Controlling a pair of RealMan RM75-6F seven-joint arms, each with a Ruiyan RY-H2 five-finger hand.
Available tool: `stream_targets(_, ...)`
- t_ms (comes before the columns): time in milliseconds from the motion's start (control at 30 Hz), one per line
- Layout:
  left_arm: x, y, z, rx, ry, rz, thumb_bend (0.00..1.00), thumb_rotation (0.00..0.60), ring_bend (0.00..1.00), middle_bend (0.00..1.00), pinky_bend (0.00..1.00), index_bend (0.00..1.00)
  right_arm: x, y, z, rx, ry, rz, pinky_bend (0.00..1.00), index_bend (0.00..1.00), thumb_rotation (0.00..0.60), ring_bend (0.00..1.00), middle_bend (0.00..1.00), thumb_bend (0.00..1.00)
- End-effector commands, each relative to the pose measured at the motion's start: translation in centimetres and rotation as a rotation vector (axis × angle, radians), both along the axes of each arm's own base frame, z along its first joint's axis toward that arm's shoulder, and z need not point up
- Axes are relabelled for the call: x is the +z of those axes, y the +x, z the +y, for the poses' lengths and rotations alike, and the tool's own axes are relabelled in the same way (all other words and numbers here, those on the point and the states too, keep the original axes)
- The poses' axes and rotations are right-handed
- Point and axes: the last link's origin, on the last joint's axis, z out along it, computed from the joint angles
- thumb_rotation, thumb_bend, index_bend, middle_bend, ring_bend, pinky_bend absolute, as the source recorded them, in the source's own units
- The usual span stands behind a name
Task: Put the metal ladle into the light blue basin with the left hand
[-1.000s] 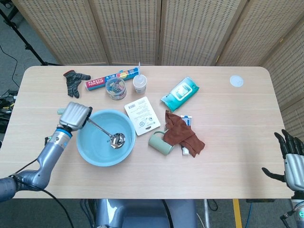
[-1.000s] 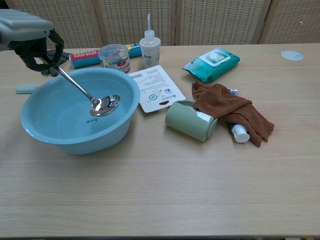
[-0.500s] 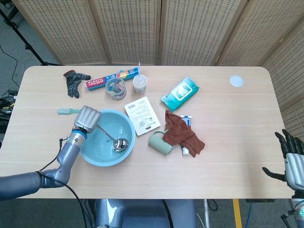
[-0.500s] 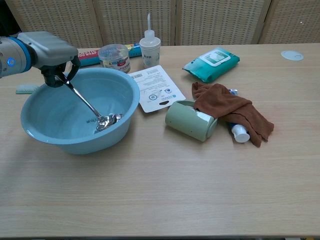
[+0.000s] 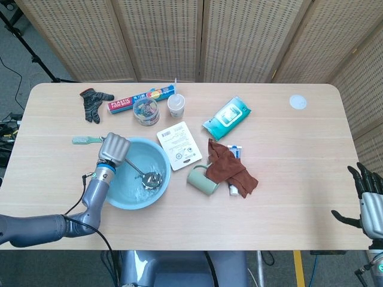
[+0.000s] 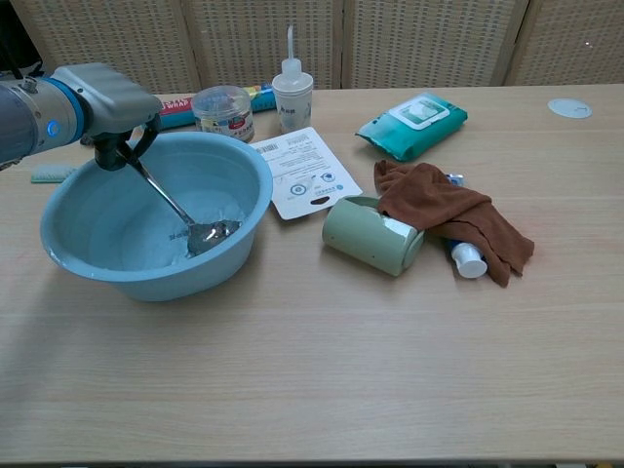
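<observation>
The light blue basin (image 5: 157,156) (image 6: 68,261) stands at the table's left front. Inside it lies the metal ladle (image 5: 143,174) (image 6: 180,214), its bowl down on the basin floor and its handle slanting up toward the left rim. My left hand (image 5: 114,147) (image 6: 109,96) hangs over that rim and grips the handle's top end. At the far right edge of the head view my right hand (image 5: 369,201) stays off the table, fingers spread, holding nothing.
Right of the basin lie a white card (image 5: 179,144), a tipped green mug (image 6: 372,235), a brown cloth (image 6: 444,214) and a wipes pack (image 6: 412,124). Behind it stand a jar (image 6: 222,112), a squeeze bottle (image 6: 292,93), a food wrap box (image 5: 140,99), a toothbrush (image 5: 87,140).
My left hand has come down and in over the basin rim. The ladle's bowl sank from mid-air to the basin floor.
</observation>
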Motion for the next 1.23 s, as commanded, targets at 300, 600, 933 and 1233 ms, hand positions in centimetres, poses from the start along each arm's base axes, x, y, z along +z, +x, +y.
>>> stream_targets(300,2.4,-0.2,0.0,-0.084,0.03,-0.095,0.53,0.6,0.9,0.93,0.94,0.81,-0.3,0.0,0.1,0.0,0.009,0.006,0.0,0.0,0.6,0.0,0.0,0.0)
stream_targets(600,5.7,-0.6,-0.9,-0.121,0.056,-0.143,0.52,0.6,0.9,0.93,0.94,0.82,-0.9,0.4,0.2,0.01,0.025,0.018,0.0,0.0,0.6,0.0,0.0,0.0)
stream_targets(933,11.1,-0.1,-2.5,-0.148,0.126,-0.167,0.52,0.6,0.9,0.93,0.94,0.82,-1.4,0.7,0.3,0.021,0.037,0.026,0.0,0.0,0.6,0.0,0.0,0.0)
stream_targets(1233,12.5,0.3,-2.9,-0.147,0.138,-0.167,0.52,0.6,0.9,0.93,0.94,0.82,-1.1,0.8,0.5,0.022,0.026,0.018,0.0,0.0,0.6,0.0,0.0,0.0)
